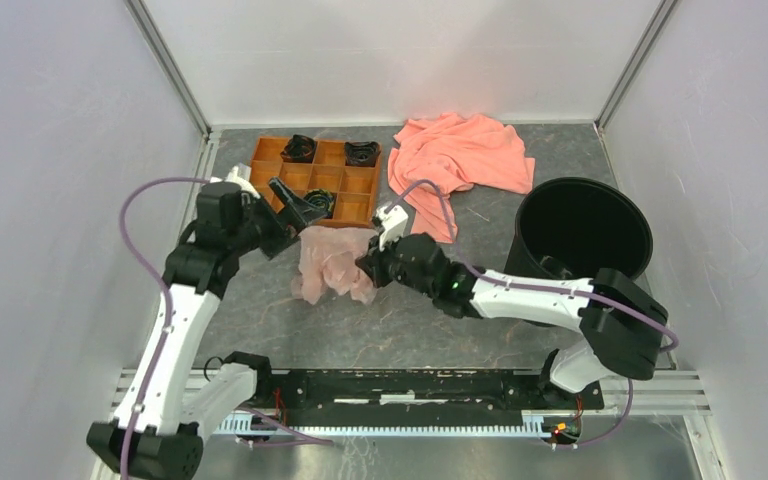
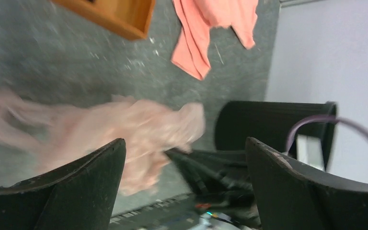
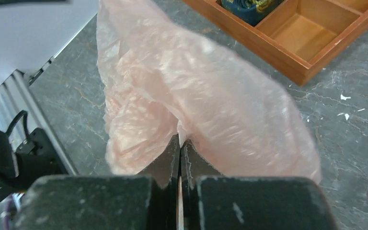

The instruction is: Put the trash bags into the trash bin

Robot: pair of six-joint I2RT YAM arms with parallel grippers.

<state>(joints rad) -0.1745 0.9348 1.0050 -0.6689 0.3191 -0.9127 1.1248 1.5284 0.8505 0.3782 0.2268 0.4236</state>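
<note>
At frame centre the right claw (image 3: 179, 143) is pressed together, pinching the pale pink trash bag (image 1: 330, 262), well left of the black trash bin (image 1: 578, 182). The left claw (image 2: 184, 141) is spread. At upper left, the orange tray (image 1: 258, 158) holds dark items (image 1: 298, 148) in some compartments.

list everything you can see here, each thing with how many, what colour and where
trash bag: 1, translucent pale pink, middle of the table, crumpled, pinched in the right gripper
trash bin: 1, black, right side of the table, upright
compartment tray: 1, orange, back left of the table
small items: at least 3, black, in separate tray compartments; too small to identify
cloth garment: 1, salmon-orange, crumpled at the back between tray and bin
table: 1, mottled dark grey, under everything
cables: 2, purple, one along each arm
left gripper: 1, black, open, over the tray's near edge beside the bag
right gripper: 1, black, shut on the bag
</note>
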